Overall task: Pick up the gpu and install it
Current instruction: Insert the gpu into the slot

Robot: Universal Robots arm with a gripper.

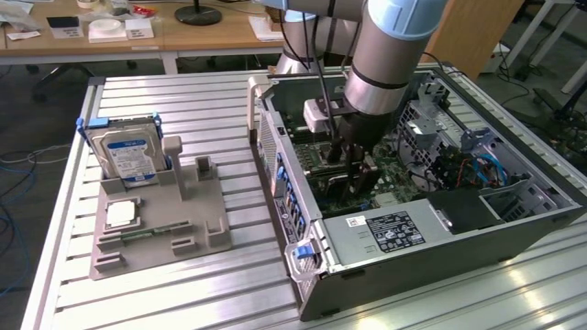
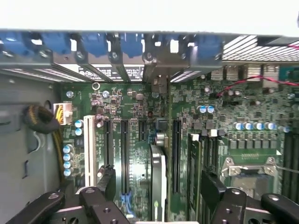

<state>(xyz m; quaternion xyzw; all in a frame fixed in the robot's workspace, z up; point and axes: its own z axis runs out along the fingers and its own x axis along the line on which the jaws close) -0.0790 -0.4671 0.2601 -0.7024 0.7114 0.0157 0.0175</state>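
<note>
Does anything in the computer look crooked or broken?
Nothing stands out. The gpu stands upright on the motherboard, edge-on between the open gripper's fingers, lined up with the slots beside it. Whether it is fully pushed in, I cannot tell. No damage shows in the case.

No wording can be read anywhere — the white label (image 1: 392,230) on the power supply cover (image 1: 367,240) and the blue label (image 1: 128,152) on the hard drive (image 1: 126,155) carry print too small to make out.
</note>
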